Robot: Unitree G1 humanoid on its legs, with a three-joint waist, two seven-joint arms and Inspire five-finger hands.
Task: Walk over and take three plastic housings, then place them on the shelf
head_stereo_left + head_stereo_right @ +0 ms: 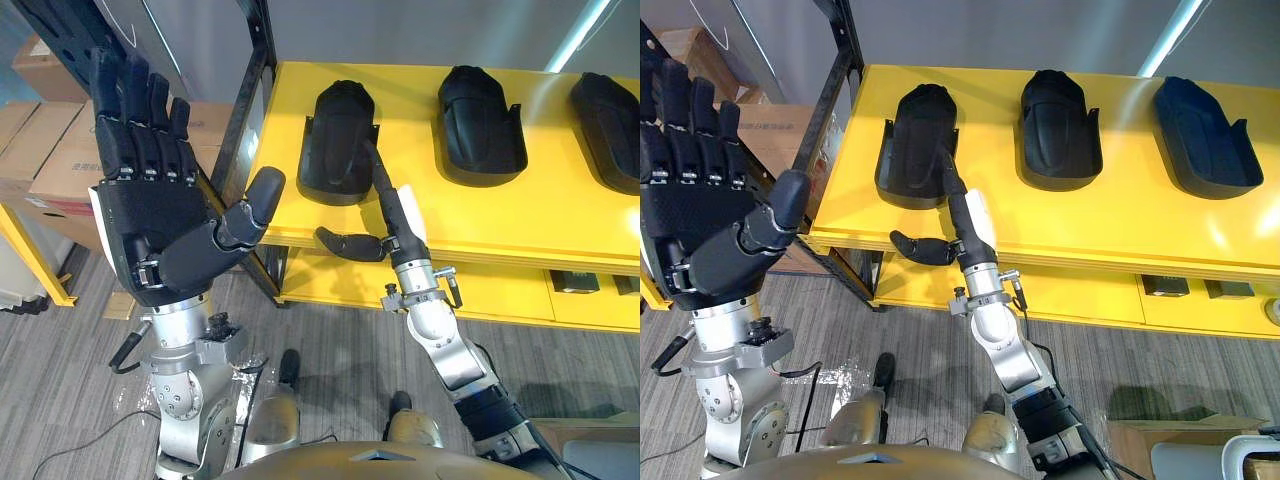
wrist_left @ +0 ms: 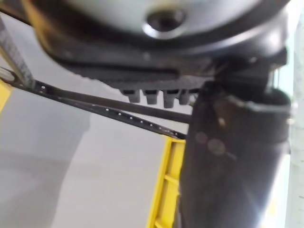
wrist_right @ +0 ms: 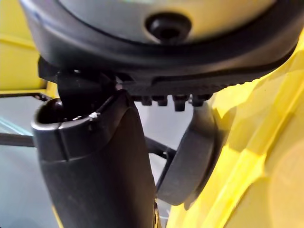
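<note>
The nearest plastic housing point(image 1: 340, 140) lies on the yellow shelf point(image 1: 500, 225) straight ahead of my right hand point(image 1: 398, 222), its long axis in line with my fingers, which reach flat and uncurled onto its near end. A second housing point(image 1: 482, 125) and a third housing point(image 1: 610, 130) sit off to that hand's right. My left hand point(image 1: 150, 210) is up, wide open and empty, well apart.

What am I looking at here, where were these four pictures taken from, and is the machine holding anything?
This is a two-legged humanoid robot whose arms end in dark hands. The two wide pictures come from a stereo camera on its head, looking down; the two close ones come from cameras on its wrists, looking along each hand. Three black plastic housings lie side by side on a yellow shelf: the left housing, the middle housing, the right housing. The left hand is raised, open and empty. The right hand reaches to the left housing with straight fingers, gripping nothing.
</note>
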